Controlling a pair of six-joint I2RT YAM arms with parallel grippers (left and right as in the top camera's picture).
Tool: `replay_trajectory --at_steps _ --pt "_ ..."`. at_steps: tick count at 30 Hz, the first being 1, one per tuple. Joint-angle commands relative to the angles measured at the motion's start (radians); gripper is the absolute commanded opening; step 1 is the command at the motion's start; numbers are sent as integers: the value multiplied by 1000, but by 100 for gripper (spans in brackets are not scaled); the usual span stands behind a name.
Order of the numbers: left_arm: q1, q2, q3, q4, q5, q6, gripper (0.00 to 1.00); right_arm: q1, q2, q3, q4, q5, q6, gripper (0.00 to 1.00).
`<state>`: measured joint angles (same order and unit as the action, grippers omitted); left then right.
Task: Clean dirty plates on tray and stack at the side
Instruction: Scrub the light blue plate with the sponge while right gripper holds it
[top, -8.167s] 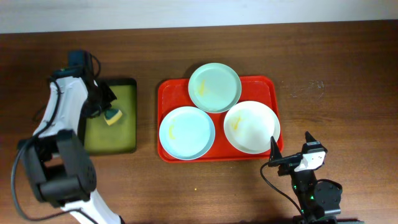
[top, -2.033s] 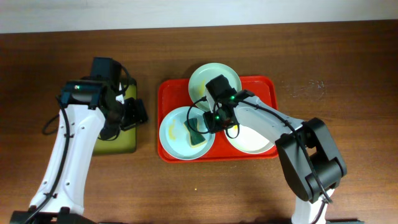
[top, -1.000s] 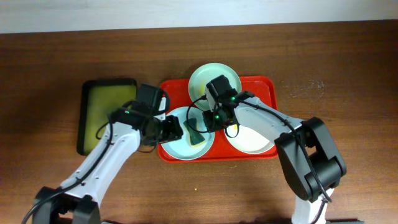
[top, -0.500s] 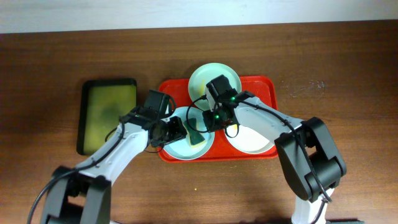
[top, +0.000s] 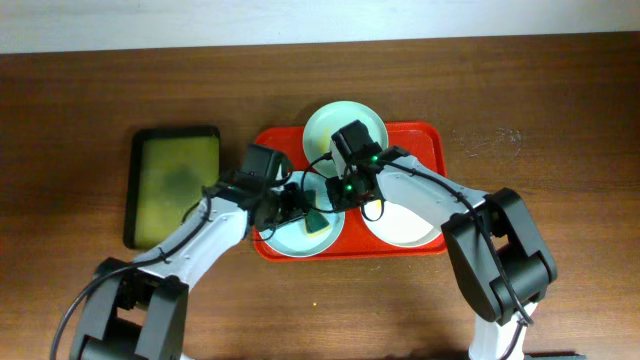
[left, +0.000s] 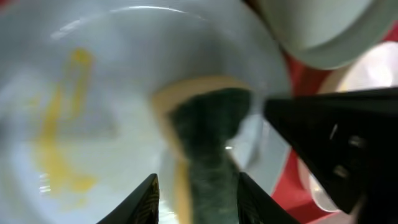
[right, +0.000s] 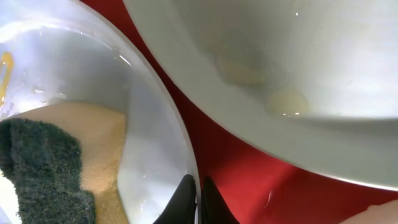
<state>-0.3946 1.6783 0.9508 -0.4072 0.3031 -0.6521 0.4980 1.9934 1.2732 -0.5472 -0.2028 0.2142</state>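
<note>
Blue-white plate, wiping step. The pale blue-white round plate (top: 296, 240) sits in the near-left part of the large red plastic tray (top: 428, 140). The pale mint green plate (top: 330, 120) is behind it and the white plate (top: 412, 222) is to its right. A yellow-foam sponge with a dark green scouring face (top: 314, 216) lies on the right half of the blue-white plate. From overhead its long axis runs roughly far-to-near, tipped a little.

Your left gripper (left: 199, 194) comes in from the plate's left side, and its jaws are spread with one finger on each flank of the sponge (left: 205, 149). The sponge's long axis points straight along the line of reach. You cannot tell from the wrist view whether the pads are pressing the foam yet.

Your right gripper (right: 196, 200) is at the far-right rim of the same plate, just beside the sponge. Its fingers are drawn to a thin gap right over the plate's edge, and it looks to be pinching the rim to steady the plate.

Both arms are close to the sponge, but only the left is lined up to take it. The yellow smear (left: 59, 143) lies to the left of the sponge in the left wrist view, well across the plate's floor. Judgement: close the left gripper across the sponge's narrow width, then wipe sideways away from the right gripper. The olive-green tray (top: 175, 185) sits left of the red one.
</note>
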Motion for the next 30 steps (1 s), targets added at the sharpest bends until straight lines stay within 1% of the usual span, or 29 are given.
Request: replay_trajectory --at_steps 1,3,12,15,21,23,30 --pt "-52 16 -5 29 -3 -36 38 6 29 -20 -1 20 4 4" --pt "-65 16 -5 29 -37 -73 38 6 29 -20 -1 20 4 4" --pt "-68 34 -5 31 -135 -82 39 6 29 -21 -1 20 4 4" --pt "-68 61 -5 33 -135 -122 38 6 29 -21 -1 20 4 4" --pt "-68 80 -5 85 -84 -121 39 6 29 -21 -1 20 4 4" --pt "-68 80 -5 101 -62 -121 37 6 29 -21 -1 20 4 4" --pt "-68 79 -5 102 -64 -117 30 6 29 -21 -1 20 4 4"
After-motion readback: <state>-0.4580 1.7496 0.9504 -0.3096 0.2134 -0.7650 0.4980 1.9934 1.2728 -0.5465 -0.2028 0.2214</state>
